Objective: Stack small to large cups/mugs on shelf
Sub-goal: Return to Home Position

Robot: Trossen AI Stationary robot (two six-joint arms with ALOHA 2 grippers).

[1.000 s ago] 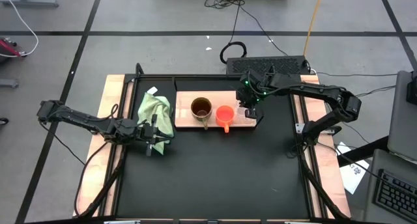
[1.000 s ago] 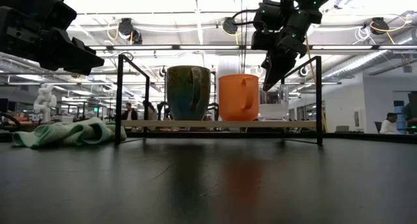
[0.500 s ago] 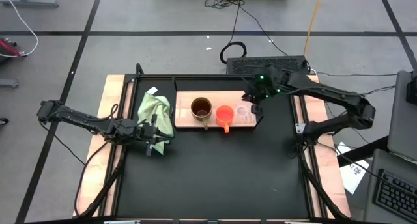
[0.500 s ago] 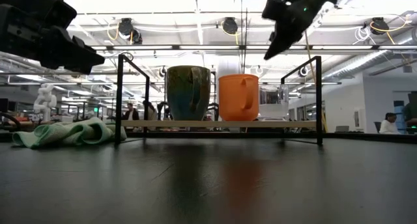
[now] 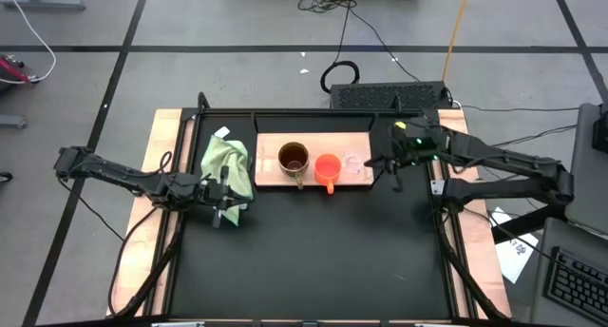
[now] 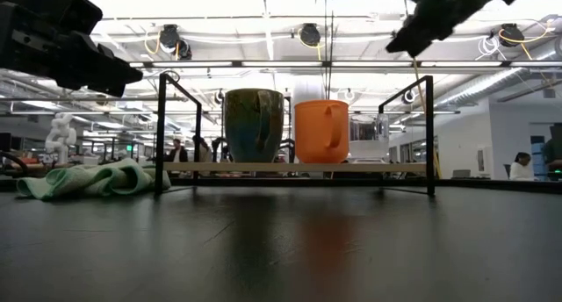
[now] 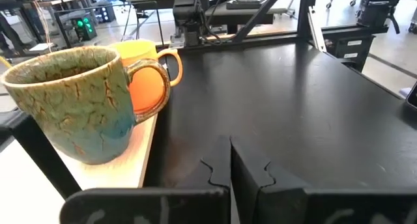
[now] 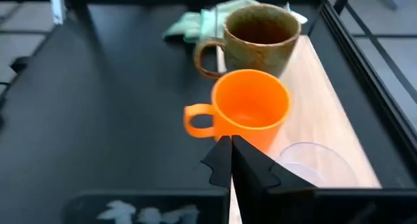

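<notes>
Three vessels stand upright in a row on the wooden shelf (image 5: pixel 271 178): the brown mug (image 5: pixel 293 158), the orange cup (image 5: pixel 328 166) and the clear cup (image 5: pixel 355 163). The low view shows the same row, with brown mug (image 6: pixel 254 125), orange cup (image 6: pixel 321 131) and clear cup (image 6: pixel 369 137) side by side, none inside another. My right gripper (image 5: pixel 381 163) is shut and hovers past the shelf's right end, above the clear cup's height (image 8: pixel 229 160). My left gripper (image 5: pixel 228 203) is shut and waits by the green cloth (image 5: pixel 226 162), touching nothing (image 7: pixel 230 164).
A black metal frame (image 6: pixel 162 131) with upright posts surrounds the shelf board. The green cloth (image 6: pixel 88 179) lies crumpled on the table to the shelf's left. The black tabletop (image 5: pixel 313 251) stretches bare toward the near edge. People and desks show in the room beyond.
My right gripper has risen from just above the clear cup and drawn back toward the table's right edge. The clear cup stays standing on the shelf beside the orange cup. My left arm has kept still.
</notes>
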